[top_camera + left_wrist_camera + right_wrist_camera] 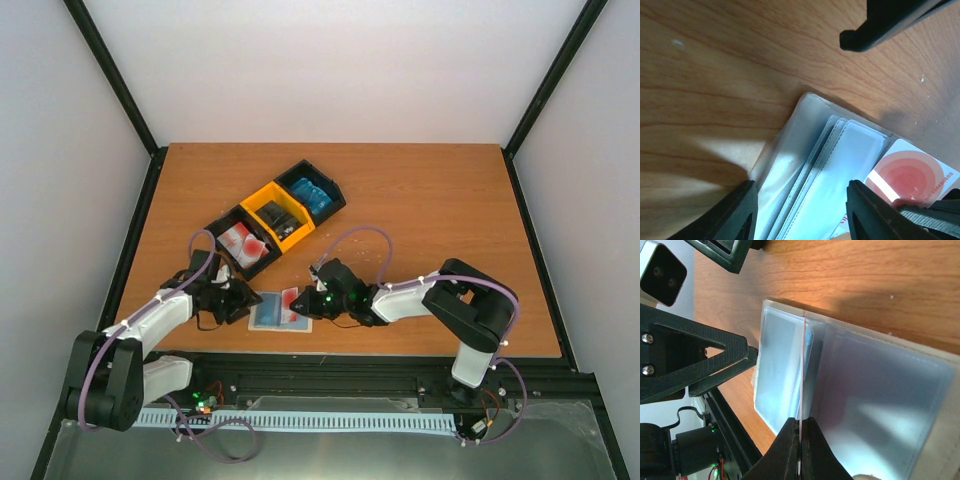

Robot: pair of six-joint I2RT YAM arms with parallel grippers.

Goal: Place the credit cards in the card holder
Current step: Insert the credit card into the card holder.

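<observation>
The card holder lies open near the table's front edge, its pale grey-blue inside with clear pockets facing up. My right gripper is shut on a red-and-white credit card. In the right wrist view the card shows edge-on between the closed jaws, its far edge at the card holder's middle pockets. My left gripper is open. In the left wrist view its fingers straddle the holder's left pockets, and the held card shows at the right.
A black-and-yellow three-compartment tray stands behind the holder. It holds red-and-white cards, black cards and blue cards. The left arm's gripper body sits close to the holder's left edge.
</observation>
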